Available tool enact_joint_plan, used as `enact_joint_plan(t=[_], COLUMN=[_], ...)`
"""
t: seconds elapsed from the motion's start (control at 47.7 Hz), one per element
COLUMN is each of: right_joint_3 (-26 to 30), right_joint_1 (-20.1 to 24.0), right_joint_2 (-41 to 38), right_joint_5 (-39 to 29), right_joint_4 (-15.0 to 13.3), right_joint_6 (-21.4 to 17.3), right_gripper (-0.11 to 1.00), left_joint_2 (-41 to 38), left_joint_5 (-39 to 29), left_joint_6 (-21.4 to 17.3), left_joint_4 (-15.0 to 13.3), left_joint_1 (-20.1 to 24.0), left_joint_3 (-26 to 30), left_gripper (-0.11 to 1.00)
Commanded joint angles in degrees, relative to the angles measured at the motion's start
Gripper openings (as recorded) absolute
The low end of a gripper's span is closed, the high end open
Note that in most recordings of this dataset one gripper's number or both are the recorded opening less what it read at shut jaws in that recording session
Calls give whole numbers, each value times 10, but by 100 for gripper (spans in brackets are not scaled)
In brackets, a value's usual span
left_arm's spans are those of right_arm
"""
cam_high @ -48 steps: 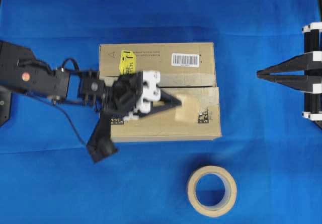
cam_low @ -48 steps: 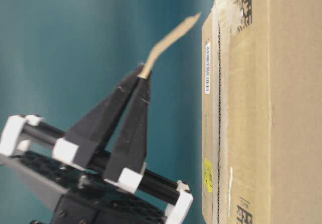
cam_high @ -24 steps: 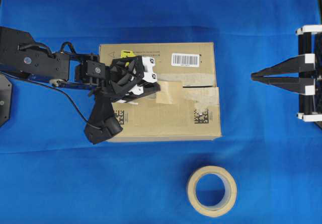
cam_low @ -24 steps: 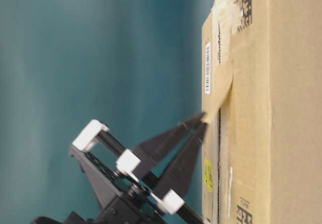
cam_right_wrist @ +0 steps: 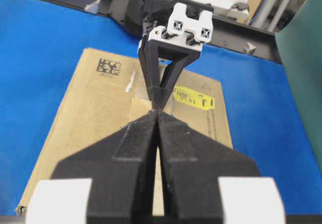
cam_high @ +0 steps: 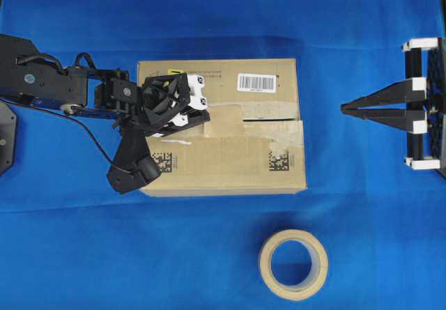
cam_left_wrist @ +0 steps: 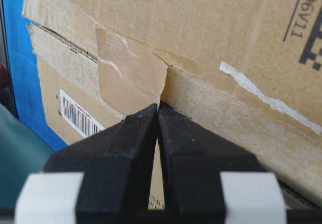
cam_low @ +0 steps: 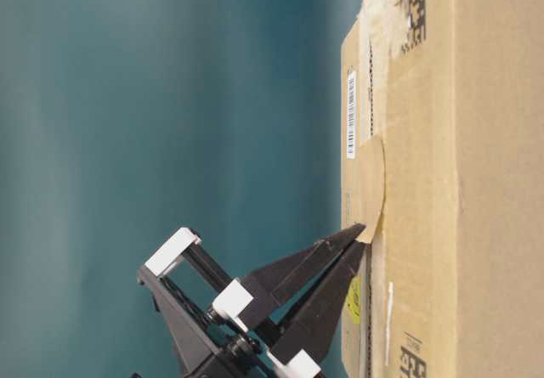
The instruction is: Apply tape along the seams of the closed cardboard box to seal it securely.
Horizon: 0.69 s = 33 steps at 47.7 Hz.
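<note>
- While the left end effector [cam_high: 206, 117] has its jaws together at the near edge of the tape [cam_high: 224, 120], that square lies just ahead of its tips, across the seams [cam_high: 268, 120] on top of the cardboard box [cam_high: 230, 164].
- Thin and limp, the tape looks likely to wrinkle; pressing its flat middle seems safer than pinching an edge.
- Well beyond the box, the right end effector [cam_high: 344, 108] hangs over the desk [cam_high: 362, 219], jaws together on nothing.
- Only the left wrist view shows the tape's creases; only the overhead shows the roll [cam_high: 293, 264].
</note>
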<state>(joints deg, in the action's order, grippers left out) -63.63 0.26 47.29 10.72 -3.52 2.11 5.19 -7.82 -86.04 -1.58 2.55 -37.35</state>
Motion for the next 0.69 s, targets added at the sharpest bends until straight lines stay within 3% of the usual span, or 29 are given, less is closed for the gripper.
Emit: enact_joint_plan(t=[0.0,0.273,0.608,0.671], right_joint_3=[9,41,163,184], right_joint_1=[0,-3,-20,-22], right_joint_2=[-9,-105,-281,-304], right_joint_5=[11,72,76,75], right_joint_4=[-1,6,9,11], right_joint_6=[1,-22,-31,-40], right_gripper=[0,0,1,11], left_joint_2=[15,13,14,13], left_joint_5=[3,-1,-10,-10], left_joint_6=[-1,0,3,3], left_joint_4=[-1,0,-1,0], left_joint_1=[1,-1,-1,-1], left_joint_3=[4,4,4,4], left_gripper=[0,0,0,0])
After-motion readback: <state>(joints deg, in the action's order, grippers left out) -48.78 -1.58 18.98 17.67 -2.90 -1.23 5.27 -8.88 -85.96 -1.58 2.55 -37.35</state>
